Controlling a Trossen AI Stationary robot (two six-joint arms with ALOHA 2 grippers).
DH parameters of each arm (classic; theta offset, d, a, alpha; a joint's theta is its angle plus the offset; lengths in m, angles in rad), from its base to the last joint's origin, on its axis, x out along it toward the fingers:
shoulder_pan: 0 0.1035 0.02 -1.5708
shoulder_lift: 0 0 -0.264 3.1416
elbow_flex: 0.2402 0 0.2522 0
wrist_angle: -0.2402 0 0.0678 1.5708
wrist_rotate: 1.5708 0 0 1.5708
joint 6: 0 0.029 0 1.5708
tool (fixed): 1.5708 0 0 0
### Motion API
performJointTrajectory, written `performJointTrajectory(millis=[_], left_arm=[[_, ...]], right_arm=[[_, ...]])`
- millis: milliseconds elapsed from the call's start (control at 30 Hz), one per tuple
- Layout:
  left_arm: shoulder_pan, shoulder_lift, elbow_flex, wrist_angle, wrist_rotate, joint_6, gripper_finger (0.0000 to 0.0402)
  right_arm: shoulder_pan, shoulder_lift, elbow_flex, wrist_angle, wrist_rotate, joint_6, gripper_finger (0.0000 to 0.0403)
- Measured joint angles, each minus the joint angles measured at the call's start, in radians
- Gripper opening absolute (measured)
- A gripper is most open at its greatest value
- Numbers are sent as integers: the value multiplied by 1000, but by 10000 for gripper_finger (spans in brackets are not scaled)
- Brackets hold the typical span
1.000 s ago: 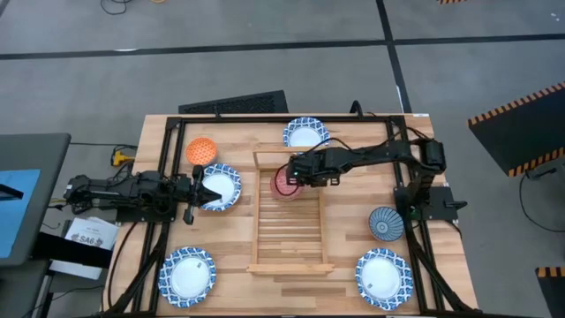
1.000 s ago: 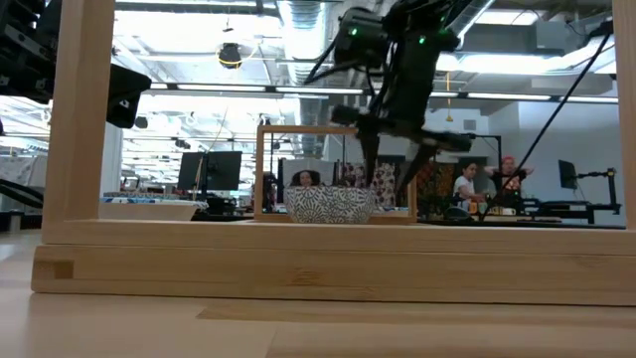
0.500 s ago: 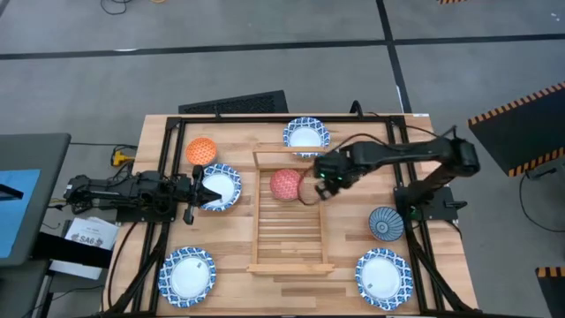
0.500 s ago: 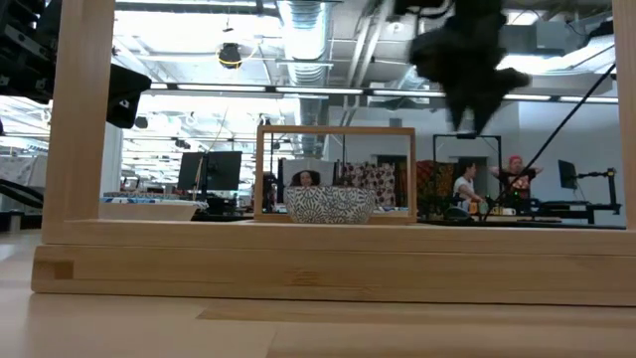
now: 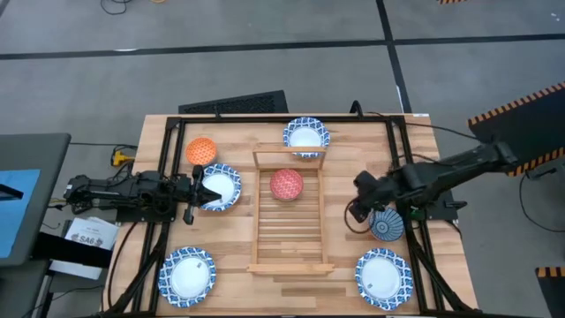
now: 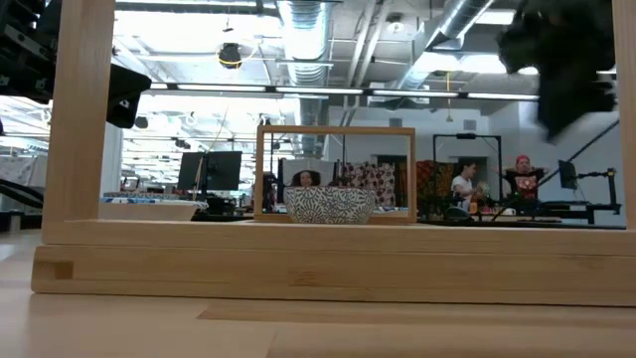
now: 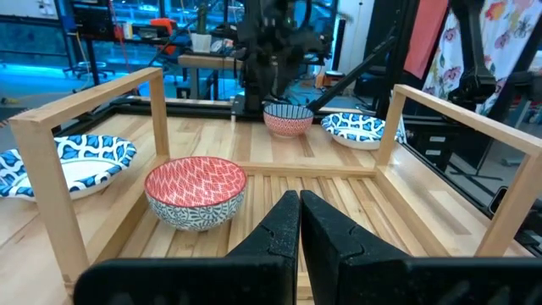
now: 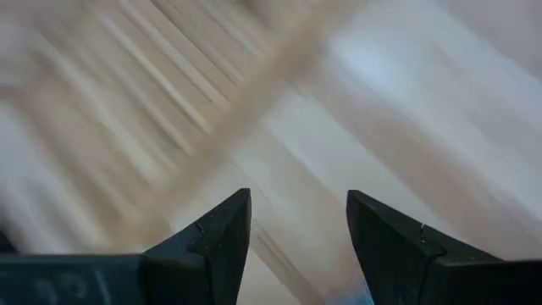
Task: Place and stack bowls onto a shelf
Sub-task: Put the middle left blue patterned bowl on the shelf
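Note:
The red bowl [image 5: 286, 184] sits upright on the slats at the far end of the shelf [image 5: 290, 231]; the left wrist view shows this red bowl [image 7: 196, 191] too. My right gripper [image 5: 357, 210] is open above the bare table, between the shelf's right rim and the dark-blue bowl [image 5: 386, 224], with its fingers apart in its wrist view [image 8: 298, 203]. My left gripper [image 5: 189, 194] is shut [image 7: 301, 224] at the table's left side, beside a patterned bowl [image 5: 219, 187]. The orange bowl [image 5: 201, 150] rests far left.
Three more patterned bowls lie on the table: far centre [image 5: 306, 137], near left [image 5: 187, 274] and near right [image 5: 384, 276]. A black frame runs along the table's edges. The shelf's slats nearer than the red bowl are bare. In the low view, people show in the room behind.
My right gripper has left the red bowl at the shelf's far end. It has swung fast toward the table's right and near edges and now stands by the dark-blue bowl. The red bowl has stayed on the slats.

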Motion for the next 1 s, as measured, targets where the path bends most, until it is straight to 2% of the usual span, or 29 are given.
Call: performJointTrajectory(millis=[200,300,400,567,700,800,833,933,1000], left_arm=[[0,0,0,-1,0,0,0],[0,0,0,0,-10,0,0],[0,0,0,28,-82,-30,0],[-1,0,0,302,-153,-351,0],[0,0,0,460,-317,-519,0],[0,8,7,532,-428,-703,0],[0,24,22,512,-427,-733,0],[-1,87,113,453,-318,-742,9],[0,143,211,340,-267,-735,23]], right_arm=[[-37,-139,-56,340,122,-184,221],[-55,-167,-56,458,131,-256,221],[-66,-175,-56,541,130,-316,221],[-67,-164,-56,682,124,-307,221],[-73,-141,-56,742,125,-310,221],[-73,-118,-56,776,125,-310,221],[-73,-109,-56,790,124,-310,221],[-73,-84,-56,847,123,-310,221],[-73,-68,-56,873,123,-310,221]])
